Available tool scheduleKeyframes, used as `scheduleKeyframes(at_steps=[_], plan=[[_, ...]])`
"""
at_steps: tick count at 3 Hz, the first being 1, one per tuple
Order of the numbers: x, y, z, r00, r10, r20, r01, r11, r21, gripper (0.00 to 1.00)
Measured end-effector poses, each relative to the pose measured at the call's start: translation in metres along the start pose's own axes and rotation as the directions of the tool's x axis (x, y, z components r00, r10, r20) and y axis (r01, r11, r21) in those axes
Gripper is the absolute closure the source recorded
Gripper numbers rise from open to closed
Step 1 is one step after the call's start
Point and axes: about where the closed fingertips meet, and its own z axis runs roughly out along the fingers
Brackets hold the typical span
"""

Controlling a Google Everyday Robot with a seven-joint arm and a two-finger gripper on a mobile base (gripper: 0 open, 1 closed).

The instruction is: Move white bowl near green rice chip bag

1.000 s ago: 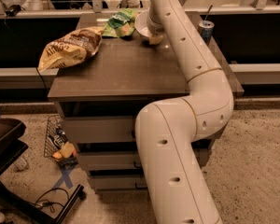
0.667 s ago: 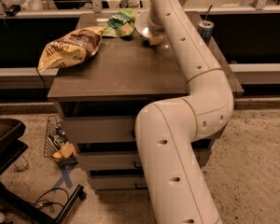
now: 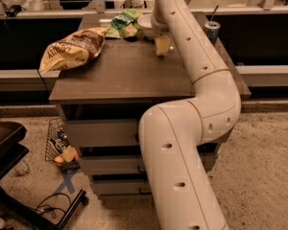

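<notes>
Dark cabinet top [image 3: 125, 73], far edge: white bowl [image 3: 144, 23] just right of green rice chip bag [image 3: 121, 25]. Gripper [image 3: 162, 46] at bowl's near-right side, low over top; gripper open. Yellow-brown chip bag [image 3: 72, 49] at left.

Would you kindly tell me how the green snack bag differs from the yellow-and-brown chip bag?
The green rice chip bag is smaller than the yellow-and-brown chip bag. The green one lies far back on the table beside the white bowl; the yellow-and-brown one overhangs the table's left edge. Both are crinkled. The gripper hangs just in front of the bowl.
</notes>
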Motion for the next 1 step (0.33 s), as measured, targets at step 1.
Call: scheduleKeyframes(at_steps=[1], plan=[[-0.0009, 0.0027, -0.0015, 1.0, 0.0, 0.0, 0.0, 1.0, 0.0, 0.0]])
